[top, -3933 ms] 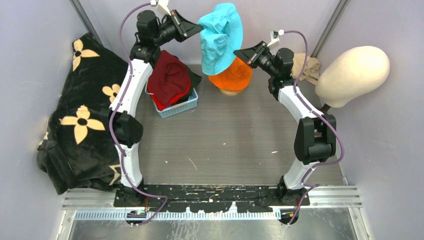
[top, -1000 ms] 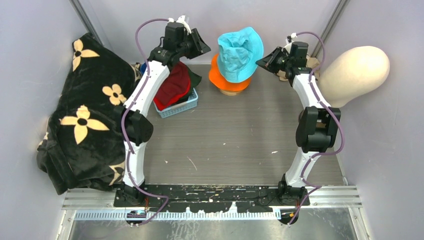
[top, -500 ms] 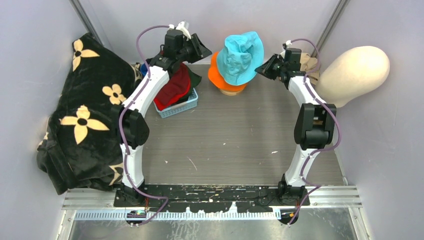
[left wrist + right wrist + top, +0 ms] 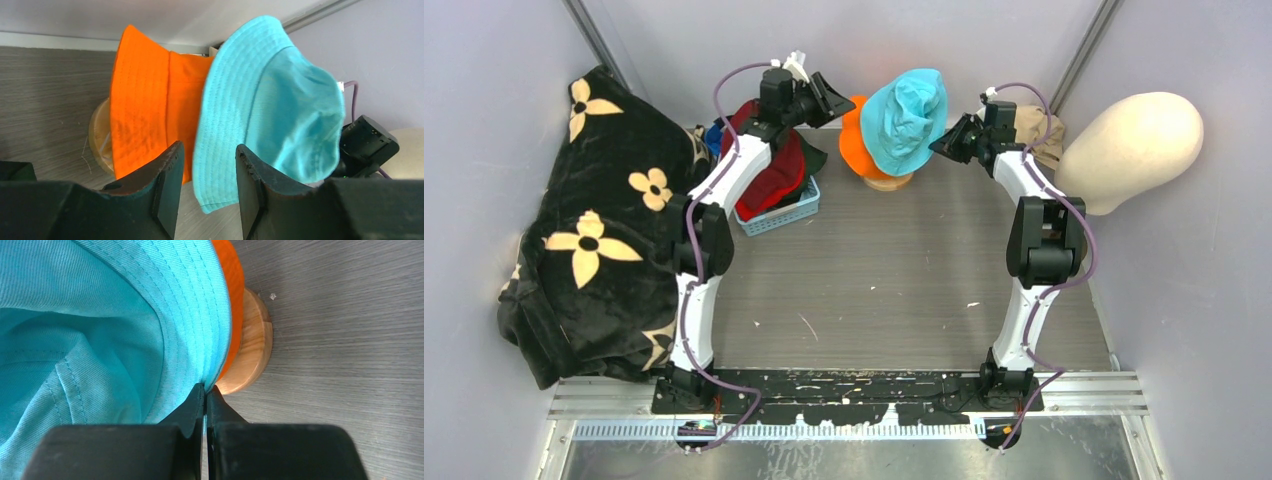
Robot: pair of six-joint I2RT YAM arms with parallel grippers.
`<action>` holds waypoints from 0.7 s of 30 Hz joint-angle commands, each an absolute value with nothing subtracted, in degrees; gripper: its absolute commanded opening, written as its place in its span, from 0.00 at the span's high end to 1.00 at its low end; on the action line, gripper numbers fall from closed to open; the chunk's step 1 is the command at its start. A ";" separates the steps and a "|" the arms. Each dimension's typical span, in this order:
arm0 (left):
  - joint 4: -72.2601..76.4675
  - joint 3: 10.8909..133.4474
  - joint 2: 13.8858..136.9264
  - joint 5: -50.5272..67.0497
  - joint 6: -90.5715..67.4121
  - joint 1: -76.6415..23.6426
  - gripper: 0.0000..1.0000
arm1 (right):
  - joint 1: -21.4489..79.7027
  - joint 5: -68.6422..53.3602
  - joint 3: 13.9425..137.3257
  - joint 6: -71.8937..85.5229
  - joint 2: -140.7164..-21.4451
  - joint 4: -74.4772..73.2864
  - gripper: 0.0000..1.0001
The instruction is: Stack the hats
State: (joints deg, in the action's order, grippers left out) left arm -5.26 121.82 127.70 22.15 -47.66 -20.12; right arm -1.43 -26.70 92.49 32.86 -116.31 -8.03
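From above, the teal fabric bucket hat [image 4: 906, 118] leans askew over the orange fabric bucket hat [image 4: 852, 126] on its round wooden stand [image 4: 886, 181]. Left wrist: left gripper [image 4: 208, 150] gapes empty beside them. Right wrist: right gripper [image 4: 205, 390] pinches the teal brim; let go now, the hat may slide off

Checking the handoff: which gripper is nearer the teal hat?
Right. The right gripper pinches the brim of the teal hat; the left gripper hangs open, apart from it.
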 commanded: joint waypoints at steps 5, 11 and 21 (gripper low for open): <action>3.11 128.51 132.24 29.55 -51.70 -19.69 0.57 | -0.88 -27.06 94.92 31.03 -114.44 -4.10 0.99; 5.87 130.92 134.94 31.94 -54.18 -19.73 0.57 | -0.61 -27.25 94.92 31.02 -114.17 -4.10 0.99; 3.71 134.70 137.95 32.94 -54.27 -19.71 0.57 | -0.45 -27.60 94.75 31.33 -113.49 -3.47 0.99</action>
State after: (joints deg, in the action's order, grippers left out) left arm 1.52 131.52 137.56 31.31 -53.87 -19.81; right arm -1.02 -26.81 92.49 31.77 -116.29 -7.29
